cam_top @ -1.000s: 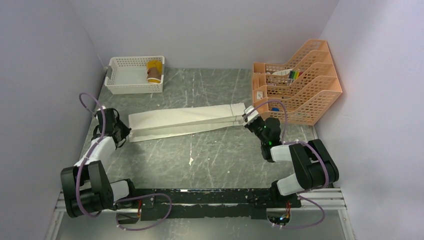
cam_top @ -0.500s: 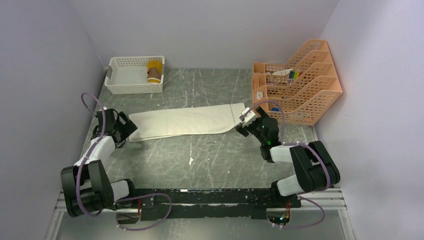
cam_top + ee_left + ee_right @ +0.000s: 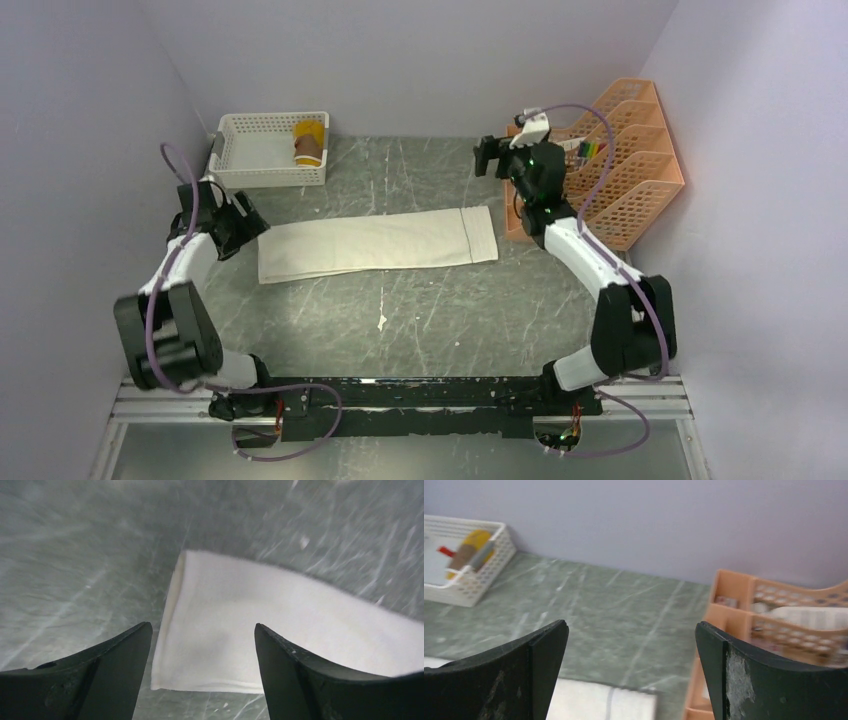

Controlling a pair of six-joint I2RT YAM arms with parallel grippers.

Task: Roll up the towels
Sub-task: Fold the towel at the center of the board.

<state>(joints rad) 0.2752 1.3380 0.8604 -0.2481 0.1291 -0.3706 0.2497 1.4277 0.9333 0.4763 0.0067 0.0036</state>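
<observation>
With the yellow towel [image 3: 310,143] rolled in the basket [image 3: 262,181], the cream towel [image 3: 375,245] lies flat on the table [image 3: 420,310], left gripper [image 3: 202,632] and right gripper [image 3: 631,630] both spread empty; next, I reckon, pinch a short end and roll.

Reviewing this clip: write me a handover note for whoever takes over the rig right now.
Left gripper: open, empty, over the left end of the cream towel.
Right gripper: open, empty, raised near the orange rack, clear of that towel.
Yellow-brown towel: rolled, in the white basket at the rear left.
Done: one roll.
Left: roll the cream towel, which lies flat on the table.
</observation>
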